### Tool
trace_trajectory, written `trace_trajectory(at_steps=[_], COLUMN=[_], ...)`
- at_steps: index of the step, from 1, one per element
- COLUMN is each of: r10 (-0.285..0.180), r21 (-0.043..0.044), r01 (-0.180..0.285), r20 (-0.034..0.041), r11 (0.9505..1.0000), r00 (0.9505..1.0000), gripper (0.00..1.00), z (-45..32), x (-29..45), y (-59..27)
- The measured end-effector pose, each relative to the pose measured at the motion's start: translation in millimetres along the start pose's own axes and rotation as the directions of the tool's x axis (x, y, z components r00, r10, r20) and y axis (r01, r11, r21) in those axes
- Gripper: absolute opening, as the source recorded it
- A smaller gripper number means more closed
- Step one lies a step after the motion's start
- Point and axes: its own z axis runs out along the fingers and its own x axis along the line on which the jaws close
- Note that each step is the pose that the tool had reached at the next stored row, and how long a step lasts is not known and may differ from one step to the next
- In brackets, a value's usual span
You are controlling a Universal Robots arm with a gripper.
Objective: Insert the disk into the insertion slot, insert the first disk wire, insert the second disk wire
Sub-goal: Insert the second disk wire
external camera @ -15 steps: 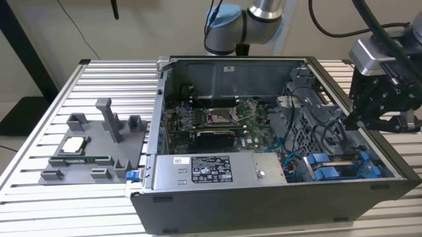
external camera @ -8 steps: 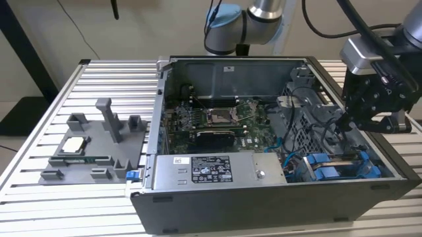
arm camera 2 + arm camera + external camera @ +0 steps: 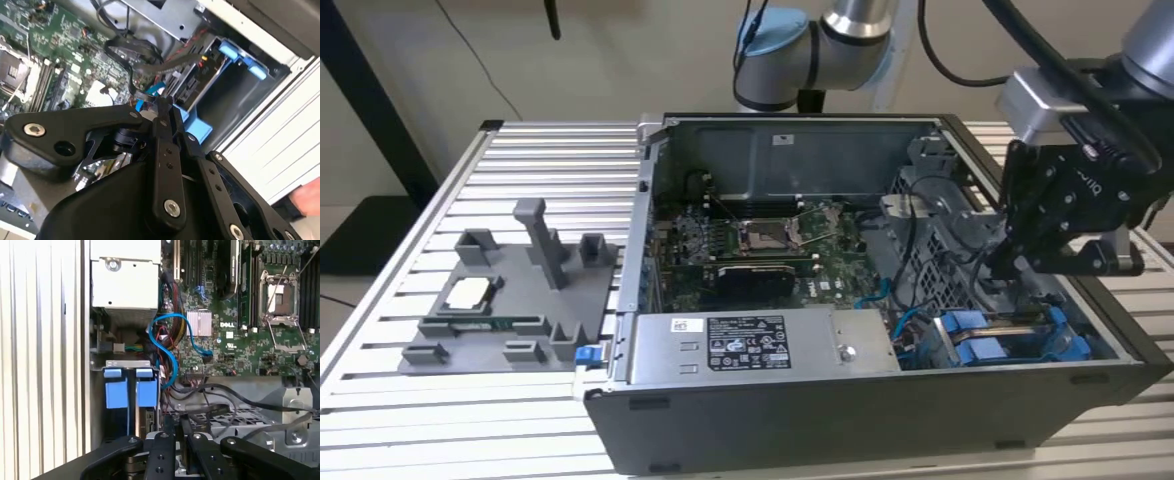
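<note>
Over the open computer case (image 3: 854,400), at the exterior view's right, the black pincer (image 3: 1007,262) hangs down inside the case, above the corner where the blue drive carriers sit. Its fingers (image 3: 162,125) come together to a narrow tip in both wrist views; they look pressed close, and whether they pinch a thin cable or plug between them I cannot tell.

The disk (image 3: 1001,338) in its blue carrier frame sits in the insertion slot (image 3: 131,364), the grey metal drive bay at the case's near corner on the exterior view's right. In the first wrist view two blue carrier tabs (image 3: 116,390) stand side by side in the bay, just under its metal lip.

A bright blue data cable (image 3: 167,347) loops from the motherboard (image 3: 240,335) down toward the bay, and a bundle of black wires (image 3: 215,395) runs across near the pincer tip. The silver power-supply box (image 3: 761,345) lies along the case's near wall.

On the slatted metal desk (image 3: 454,400), at the exterior view's left, a grey holder fixture (image 3: 507,300) stands well apart from the case
</note>
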Motion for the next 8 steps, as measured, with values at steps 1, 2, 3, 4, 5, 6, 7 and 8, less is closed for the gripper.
trace_trajectory(at_steps=[1,2,3,4,5,6,7,8], r10=[0.001,0.003,0.004,0.004,0.004,0.003,0.003,0.002], r21=[-0.0084,-0.0165,-0.0245,-0.0286,-0.0287,-0.0288,-0.0289,-0.0289], r01=[-0.002,-0.003,-0.005,-0.005,-0.005,-0.004,-0.004,-0.003], r20=[-0.0101,-0.0195,-0.0292,-0.0333,-0.0332,-0.0334,-0.0336,-0.0339], r11=[1.0,0.9999,0.9997,0.9996,0.9996,0.9996,0.9996,0.9996], r00=[0.9999,0.9998,0.9996,0.9994,0.9994,0.9994,0.9994,0.9994], gripper=[0.16,0.16,0.16,0.16,0.16,0.16,0.16,0.16], z=[0.0,0.0,0.0,0.5,1.0,1.4,1.9,2.4], x=[0.0,0.0,0.0,0.1,0.1,0.2,0.2,0.3], y=[0.2,0.3,0.3,0.3,0.3,0.3,0.3,0.2])
